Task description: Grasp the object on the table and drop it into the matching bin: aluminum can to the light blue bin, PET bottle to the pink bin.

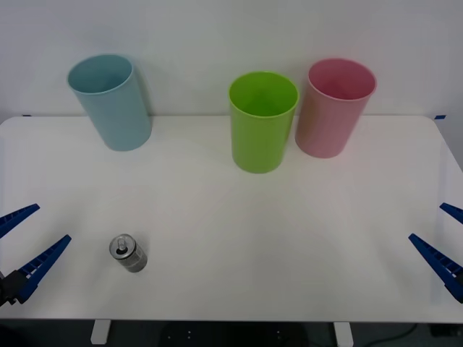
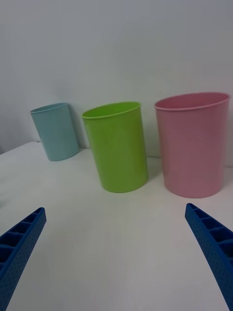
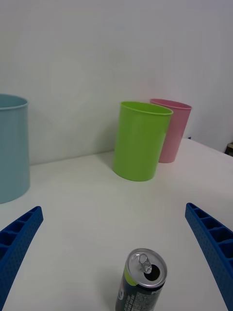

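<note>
1. Near the front left part of the table (image 1: 231,217) stood the aluminum can (image 1: 128,253), upright and leaning slightly, its pull-tab top facing up.
2. The left gripper (image 1: 25,242) sat just to the left of the can at the table's left edge, its blue fingers spread wide and holding nothing; the can stood apart from both fingers.
3. In the left wrist view the can (image 3: 141,284) lay between and slightly ahead of the spread fingers (image 3: 19,240), and its opened mouth and dark printed side with green showed there, details the front view left small.
4. The right gripper (image 1: 450,242) waited at the table's right edge, well apart from the can, its fingers also wide open and empty.
5. Across the back of the table stood the light blue bin (image 1: 110,101) on the left, a lime green bin (image 1: 262,121) near the middle and the pink bin (image 1: 334,107) just beside it on the right.
6. The right wrist view showed the three bins side by side, the pink bin (image 2: 193,145) nearest.
</note>
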Action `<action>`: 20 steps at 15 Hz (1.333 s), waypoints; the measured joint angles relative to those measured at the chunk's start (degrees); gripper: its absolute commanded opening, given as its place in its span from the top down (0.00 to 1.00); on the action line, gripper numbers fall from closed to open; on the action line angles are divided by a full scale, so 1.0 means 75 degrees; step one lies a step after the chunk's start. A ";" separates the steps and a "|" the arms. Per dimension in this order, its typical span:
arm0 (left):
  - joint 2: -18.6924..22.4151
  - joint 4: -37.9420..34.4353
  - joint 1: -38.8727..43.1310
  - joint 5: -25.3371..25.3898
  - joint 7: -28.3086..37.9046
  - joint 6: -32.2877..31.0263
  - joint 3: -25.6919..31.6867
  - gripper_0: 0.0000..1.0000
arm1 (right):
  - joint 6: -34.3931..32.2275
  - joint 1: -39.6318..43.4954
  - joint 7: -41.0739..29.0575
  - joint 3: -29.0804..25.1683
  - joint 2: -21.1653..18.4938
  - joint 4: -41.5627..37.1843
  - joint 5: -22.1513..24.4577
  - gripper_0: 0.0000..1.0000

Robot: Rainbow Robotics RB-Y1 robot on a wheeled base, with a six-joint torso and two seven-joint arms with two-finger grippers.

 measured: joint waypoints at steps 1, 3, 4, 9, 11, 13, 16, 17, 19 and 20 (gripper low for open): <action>0.0000 0.0000 0.0000 0.0000 0.0000 0.0000 0.0000 0.00 | 0.0000 0.0000 0.0000 0.0000 0.0000 0.0000 0.0000 0.00; 0.0000 0.0000 0.0000 0.0000 0.0000 0.0000 0.0000 0.00 | 0.0000 0.0000 0.0000 0.0000 0.0000 0.0000 0.0000 0.00; -0.0079 0.0029 -0.0006 0.0015 0.0004 0.0004 0.0000 0.00 | 0.0000 0.0000 0.0000 0.0000 0.0000 0.0000 0.0000 0.00; -0.0233 0.0080 0.0034 0.0266 -0.0007 0.0015 -0.0054 0.00 | 0.0000 0.0000 -0.0001 0.0000 0.0000 0.0001 0.0000 0.00; -0.0193 0.0080 0.0186 0.0266 -0.0051 0.0015 -0.0019 0.00 | 0.0000 0.0000 -0.0001 0.0000 0.0000 0.0001 0.0000 0.00; -0.0077 0.0080 0.0334 0.0235 -0.0119 0.0015 -0.0016 0.00 | 0.0000 0.0000 0.0000 0.0000 0.0000 0.0001 0.0000 0.00; 0.0126 0.0080 0.0534 -0.0006 -0.0229 0.0027 -0.0016 0.00 | 0.0000 0.0000 0.0000 0.0000 0.0000 0.0001 0.0000 0.00; 0.0151 0.0080 0.0594 -0.0043 -0.0275 0.0027 -0.0012 0.00 | 0.0000 0.0000 -0.0001 0.0000 0.0000 0.0001 0.0000 0.00; 0.0155 0.0080 0.0692 -0.0283 -0.0417 0.0027 0.0015 0.00 | 0.0000 0.0000 0.0000 0.0000 0.0000 0.0001 0.0000 0.00; 0.0153 0.0080 0.0728 -0.0385 -0.0544 0.0024 0.0028 0.00 | 0.0000 0.0000 0.0000 0.0000 0.0000 0.0001 0.0000 0.00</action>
